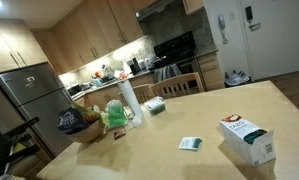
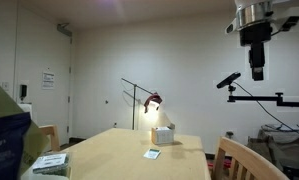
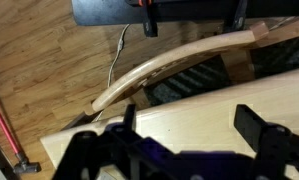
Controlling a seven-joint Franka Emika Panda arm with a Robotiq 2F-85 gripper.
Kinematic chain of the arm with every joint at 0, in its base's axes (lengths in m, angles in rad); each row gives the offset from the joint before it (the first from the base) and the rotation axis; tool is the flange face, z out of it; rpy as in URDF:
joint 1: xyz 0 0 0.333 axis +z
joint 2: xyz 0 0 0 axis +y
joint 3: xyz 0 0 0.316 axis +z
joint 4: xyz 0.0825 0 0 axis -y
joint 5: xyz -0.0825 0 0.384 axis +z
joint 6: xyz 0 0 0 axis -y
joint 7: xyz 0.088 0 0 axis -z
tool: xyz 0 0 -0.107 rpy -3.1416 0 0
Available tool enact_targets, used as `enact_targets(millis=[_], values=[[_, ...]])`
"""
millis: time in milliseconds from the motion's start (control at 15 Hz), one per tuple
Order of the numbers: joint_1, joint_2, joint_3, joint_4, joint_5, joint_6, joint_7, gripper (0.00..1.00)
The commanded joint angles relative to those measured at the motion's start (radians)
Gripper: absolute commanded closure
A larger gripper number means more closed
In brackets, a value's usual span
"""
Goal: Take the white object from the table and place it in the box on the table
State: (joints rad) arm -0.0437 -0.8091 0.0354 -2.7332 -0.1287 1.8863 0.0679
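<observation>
The white object (image 1: pixel 191 143), a small flat packet with a green patch, lies on the wooden table (image 1: pixel 189 115). It also shows in an exterior view (image 2: pixel 152 154). The box (image 1: pixel 246 138), a white carton with green print, stands just beside it and appears farther back in an exterior view (image 2: pixel 164 135). My gripper (image 2: pixel 257 70) hangs high above the table's far right side, well away from both. In the wrist view the gripper (image 3: pixel 189 130) is open and empty over bare table near its edge. Neither packet nor box shows there.
A tall white roll (image 1: pixel 128 100), a tan basket (image 1: pixel 77 122) with green items and a flat grey-white block (image 1: pixel 154 105) stand at the table's other end. A wooden chair (image 3: pixel 179 62) stands by the table edge. A camera boom (image 2: pixel 251 95) reaches in under the gripper.
</observation>
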Motion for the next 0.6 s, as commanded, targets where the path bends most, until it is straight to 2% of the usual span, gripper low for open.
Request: enact_targets(millis=[0,133,533], values=[[0.006,0.003,-0.011,0.011,0.006,0.006,-0.004,0.0],[0.013,0.009,-0.03,0.035,0.011,0.041,-0.032,0.0],[0.016,0.044,-0.091,0.12,0.006,0.247,-0.129,0.0]])
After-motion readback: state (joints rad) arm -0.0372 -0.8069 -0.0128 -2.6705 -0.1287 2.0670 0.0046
